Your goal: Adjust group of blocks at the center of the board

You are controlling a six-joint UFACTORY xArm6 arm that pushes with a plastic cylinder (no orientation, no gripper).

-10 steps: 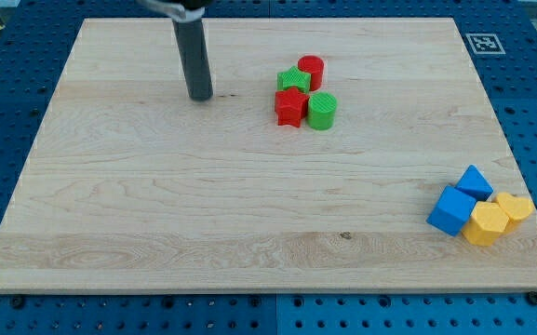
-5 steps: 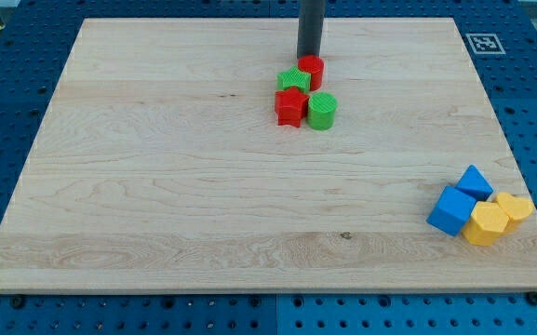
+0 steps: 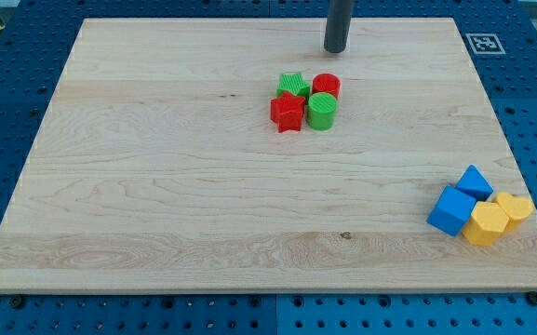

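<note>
Four blocks sit bunched near the board's upper middle: a green star (image 3: 292,86), a red cylinder (image 3: 326,87), a red star (image 3: 288,112) and a green cylinder (image 3: 321,111). They touch one another in a tight square. My tip (image 3: 335,50) stands above the group toward the view's top, just right of the red cylinder's line and apart from it by a small gap.
At the view's lower right lie a blue cube (image 3: 451,210), a blue triangular block (image 3: 475,181), a yellow hexagonal block (image 3: 485,224) and a yellow heart-shaped block (image 3: 514,206), close to the board's right edge. A marker tag (image 3: 483,43) sits at the upper right corner.
My tip swept from the upper left to the red cylinder, pushed it down beside the green star, then drew back up and right. The group is tighter.
</note>
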